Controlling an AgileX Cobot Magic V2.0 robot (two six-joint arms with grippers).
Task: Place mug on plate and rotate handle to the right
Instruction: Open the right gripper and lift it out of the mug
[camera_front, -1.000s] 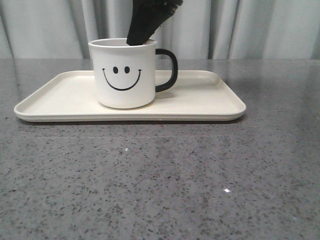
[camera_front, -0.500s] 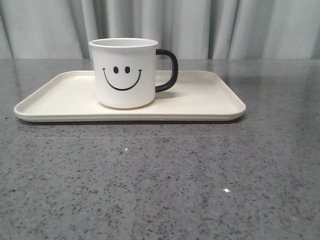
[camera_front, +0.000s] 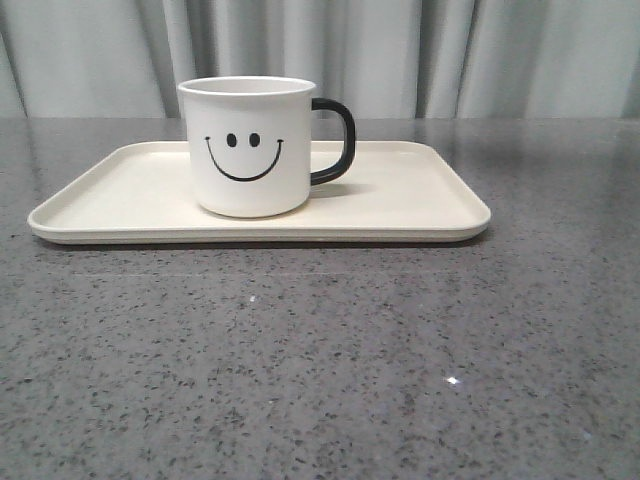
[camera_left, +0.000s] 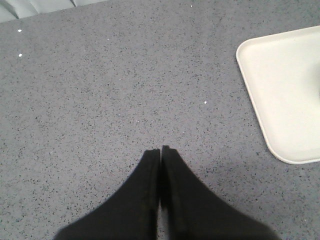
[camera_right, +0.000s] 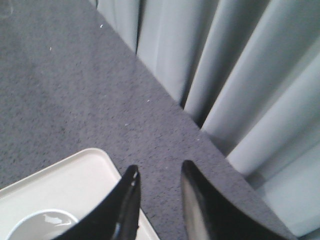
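Gone from the mug (camera_front: 252, 146): right jaws (camera_right: 159, 175), parted and empty, above the plate (camera_front: 420, 205). Handle (camera_front: 335, 140) faces right (likely done). Left jaws (camera_left: 160, 150) pressed together over counter (camera_left: 100, 100).

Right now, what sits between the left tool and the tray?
Nothing: in the left wrist view only bare speckled table separates the shut left tool from the tray.

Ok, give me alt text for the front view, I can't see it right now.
A white smiley-face mug stands upright on a cream plate, its black handle pointing right. The plate rests on a grey speckled table with curtains behind; no gripper shows.
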